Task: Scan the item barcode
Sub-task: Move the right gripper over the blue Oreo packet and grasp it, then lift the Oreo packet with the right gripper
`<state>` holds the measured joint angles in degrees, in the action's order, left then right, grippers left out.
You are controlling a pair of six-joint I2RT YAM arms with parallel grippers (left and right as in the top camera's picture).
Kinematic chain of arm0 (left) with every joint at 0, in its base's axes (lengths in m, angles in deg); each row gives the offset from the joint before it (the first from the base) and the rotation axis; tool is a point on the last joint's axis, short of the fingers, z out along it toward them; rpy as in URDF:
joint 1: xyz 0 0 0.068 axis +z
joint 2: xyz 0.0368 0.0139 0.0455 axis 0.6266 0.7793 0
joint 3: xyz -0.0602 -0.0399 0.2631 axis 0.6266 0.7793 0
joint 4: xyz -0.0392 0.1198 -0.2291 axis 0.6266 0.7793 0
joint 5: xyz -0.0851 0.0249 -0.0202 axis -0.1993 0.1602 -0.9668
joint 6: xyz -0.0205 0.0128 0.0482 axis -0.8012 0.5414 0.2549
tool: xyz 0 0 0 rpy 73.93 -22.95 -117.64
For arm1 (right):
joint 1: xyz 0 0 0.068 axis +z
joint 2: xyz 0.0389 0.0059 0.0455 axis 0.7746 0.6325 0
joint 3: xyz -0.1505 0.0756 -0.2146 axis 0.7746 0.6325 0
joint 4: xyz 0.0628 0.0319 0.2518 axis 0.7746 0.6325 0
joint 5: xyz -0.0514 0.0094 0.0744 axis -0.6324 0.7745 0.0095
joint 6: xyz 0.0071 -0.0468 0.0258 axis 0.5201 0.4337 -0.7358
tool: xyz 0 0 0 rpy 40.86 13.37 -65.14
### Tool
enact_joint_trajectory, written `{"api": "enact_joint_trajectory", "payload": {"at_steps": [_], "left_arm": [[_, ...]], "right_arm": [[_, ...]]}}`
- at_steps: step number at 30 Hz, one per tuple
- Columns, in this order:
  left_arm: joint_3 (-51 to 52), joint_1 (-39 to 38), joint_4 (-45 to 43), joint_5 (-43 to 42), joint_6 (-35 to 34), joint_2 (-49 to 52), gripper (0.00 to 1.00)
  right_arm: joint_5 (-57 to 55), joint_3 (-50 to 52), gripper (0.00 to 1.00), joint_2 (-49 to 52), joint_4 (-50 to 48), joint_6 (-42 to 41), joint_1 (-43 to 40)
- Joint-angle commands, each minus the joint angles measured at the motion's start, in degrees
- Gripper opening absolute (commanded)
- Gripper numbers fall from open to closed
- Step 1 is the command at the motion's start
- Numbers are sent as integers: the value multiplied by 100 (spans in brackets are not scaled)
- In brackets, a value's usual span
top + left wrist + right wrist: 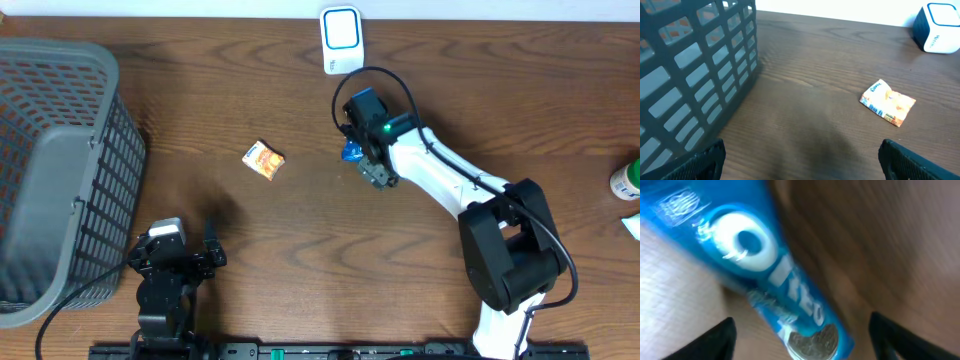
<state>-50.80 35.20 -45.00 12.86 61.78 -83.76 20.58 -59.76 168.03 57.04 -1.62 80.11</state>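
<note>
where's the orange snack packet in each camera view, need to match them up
overhead: the orange snack packet lies on the table left of centre, between the grey basket and the right arm.
left wrist: right of centre, flat on the wood.
right wrist: not in it; a blue Oreo packet fills the frame.
shared landmark: the white scanner, top centre overhead, top right corner in the left wrist view.

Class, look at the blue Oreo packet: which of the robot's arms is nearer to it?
Right. The right gripper is directly over the blue Oreo packet, jaws either side. The left gripper sits far off beside the grey basket.
</note>
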Motion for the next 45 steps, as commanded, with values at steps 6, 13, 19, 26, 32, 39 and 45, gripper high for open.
{"api": "enact_joint_trajectory", "payload": {"at_steps": [6, 13, 19, 26, 32, 39, 45], "left_arm": [[76, -22, 160, -31, -52, -2, 98], [76, -22, 160, -28, -52, -2, 98], [76, -24, 160, -28, -52, -2, 98], [76, -22, 160, -31, -52, -2, 98], [76, -22, 160, -28, -52, -2, 98], [76, -22, 160, -28, -52, -2, 98], [76, -24, 160, -31, -52, -2, 98]], "right_arm": [[-715, 490, 71, -9, -1032, 61, -15], [-328, 1067, 66, -9, -1252, 76, 116], [-358, 1322, 19, -9, -1585, 22, 107], [-367, 946, 1, -87, -1241, -960, 109], [2653, -365, 1, -286, 890, -1255, -149], [6146, -925, 1, -264, 2448, -699, -879], [7641, -376, 1, 20, 2549, -142, -1416]]}}
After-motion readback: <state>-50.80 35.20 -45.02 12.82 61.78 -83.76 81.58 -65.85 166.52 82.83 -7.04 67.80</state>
